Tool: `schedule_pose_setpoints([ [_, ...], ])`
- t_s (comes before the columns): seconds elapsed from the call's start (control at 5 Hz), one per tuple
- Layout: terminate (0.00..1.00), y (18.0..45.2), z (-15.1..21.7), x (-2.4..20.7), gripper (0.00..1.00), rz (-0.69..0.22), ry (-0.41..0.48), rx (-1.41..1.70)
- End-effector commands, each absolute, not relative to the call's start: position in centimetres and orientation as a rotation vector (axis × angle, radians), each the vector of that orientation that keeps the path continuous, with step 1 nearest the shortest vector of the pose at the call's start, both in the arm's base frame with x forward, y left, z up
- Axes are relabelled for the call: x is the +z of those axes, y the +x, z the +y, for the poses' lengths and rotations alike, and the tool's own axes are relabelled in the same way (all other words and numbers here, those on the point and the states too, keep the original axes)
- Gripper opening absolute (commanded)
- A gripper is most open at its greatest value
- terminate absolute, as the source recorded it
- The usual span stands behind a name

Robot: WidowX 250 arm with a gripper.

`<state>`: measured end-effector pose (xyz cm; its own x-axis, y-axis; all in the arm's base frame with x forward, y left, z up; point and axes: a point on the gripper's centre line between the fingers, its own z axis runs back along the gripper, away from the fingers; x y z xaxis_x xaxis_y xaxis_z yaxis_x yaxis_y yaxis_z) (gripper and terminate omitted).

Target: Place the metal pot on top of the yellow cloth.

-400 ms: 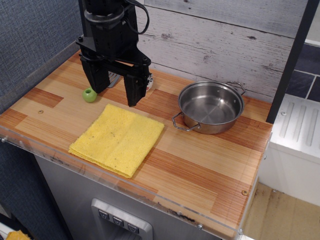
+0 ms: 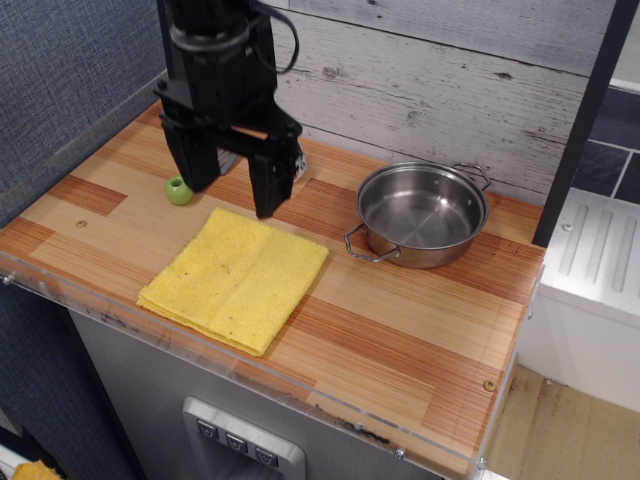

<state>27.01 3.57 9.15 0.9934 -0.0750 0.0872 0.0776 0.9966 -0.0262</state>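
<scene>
The metal pot [image 2: 421, 213] is shallow, round and shiny, with two wire loop handles, and stands empty on the wooden counter at the right, near the back wall. The yellow cloth [image 2: 236, 277] lies flat and folded at the front left, with nothing on it. My gripper [image 2: 234, 192] hangs from the black arm just above the cloth's back edge, well left of the pot. Its two black fingers [image 2: 268, 187] stand wide apart and hold nothing.
A small green apple-shaped object [image 2: 179, 190] sits left of the gripper. The counter [image 2: 400, 330] has a clear plastic lip along its front edge. A grey plank wall runs behind. A dark post [image 2: 585, 120] and a white appliance [image 2: 590, 270] stand at the right.
The gripper has barely moved. The pot and cloth have not moved.
</scene>
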Motion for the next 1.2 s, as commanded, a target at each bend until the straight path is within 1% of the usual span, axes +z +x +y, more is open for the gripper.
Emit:
schedule_pose_setpoints([
  [0.0,0.0,31.3,2.3,8.2,1.0,-0.159,-0.044,-0.143],
  [0.2,0.0,33.4,2.1,7.6,1.0,-0.172,-0.041,-0.133],
  [0.4,0.0,34.8,1.4,6.8,1.0,-0.174,-0.03,-0.125],
  [0.8,0.0,36.5,-1.3,4.1,1.0,-0.145,-0.042,-0.136],
  [1.0,0.0,36.9,-2.3,2.8,1.0,-0.128,-0.047,-0.137],
])
